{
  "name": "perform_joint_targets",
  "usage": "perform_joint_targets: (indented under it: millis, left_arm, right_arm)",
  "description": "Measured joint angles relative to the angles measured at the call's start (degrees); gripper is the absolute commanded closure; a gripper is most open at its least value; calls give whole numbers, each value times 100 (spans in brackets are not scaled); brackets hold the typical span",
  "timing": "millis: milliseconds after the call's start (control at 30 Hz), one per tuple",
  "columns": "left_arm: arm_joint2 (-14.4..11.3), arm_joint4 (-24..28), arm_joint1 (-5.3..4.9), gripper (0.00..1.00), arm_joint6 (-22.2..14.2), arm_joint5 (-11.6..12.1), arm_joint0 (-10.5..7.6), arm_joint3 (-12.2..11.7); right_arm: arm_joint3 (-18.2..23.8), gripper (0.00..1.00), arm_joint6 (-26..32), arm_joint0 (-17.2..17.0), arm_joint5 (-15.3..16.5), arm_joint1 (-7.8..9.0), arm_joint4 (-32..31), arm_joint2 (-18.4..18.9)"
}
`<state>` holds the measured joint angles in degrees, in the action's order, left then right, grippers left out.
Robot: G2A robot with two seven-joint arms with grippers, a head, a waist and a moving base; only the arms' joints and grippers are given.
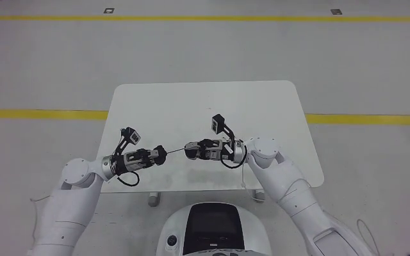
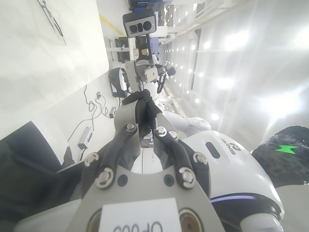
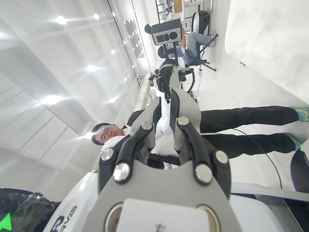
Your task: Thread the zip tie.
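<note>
Here the left gripper point(image 2: 143, 108) has its fingers drawn narrow, pinched on a thin piece at their tips. In the top view this is one end of the zip tie point(image 1: 175, 150). From that grip the tie runs as a thin black line, held in the air and sloping slightly, straight across to the right gripper point(image 3: 167, 98). The right gripper's fingers also stand close together, meeting at the tips where the tie's other end arrives. How much of the tie lies inside the right gripper's fingers is too small to tell.

The two grippers face each other tip to tip, near but apart, with the bare length of tie bridging the gap between them. Both are raised above the near part of the white table point(image 1: 256, 102), close to its front edge and left of its middle. Neither touches the surface. Each arm comes in from its own side, with its forearm angled inward toward the middle.
</note>
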<state>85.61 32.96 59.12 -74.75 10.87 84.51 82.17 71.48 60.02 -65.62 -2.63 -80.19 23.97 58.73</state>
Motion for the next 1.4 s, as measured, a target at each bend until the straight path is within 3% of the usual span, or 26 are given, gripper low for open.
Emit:
perform_joint_targets:
  millis: [300,467,500,533,1300,1400]
  left_arm:
    - [0,0,0,100,0,0,0,0]
    - [0,0,0,100,0,0,0,0]
    - [0,0,0,66,0,0,0,0]
    - [0,0,0,0,0,0,0,0]
    - [0,0,0,0,0,0,0,0]
    - [-36,-11,2,0,125,-4,-6,48]
  right_arm:
    - [-30,100,-1,55,-36,28,49,-71]
    - [-61,100,-25,78,-47,44,70,-101]
    - [-63,100,-28,80,-47,47,76,-106]
    - [-65,100,-30,82,-47,50,82,-109]
    - [-209,100,-450,-5,175,75,471,-38]
    - [-115,100,-442,-66,184,76,534,-57]
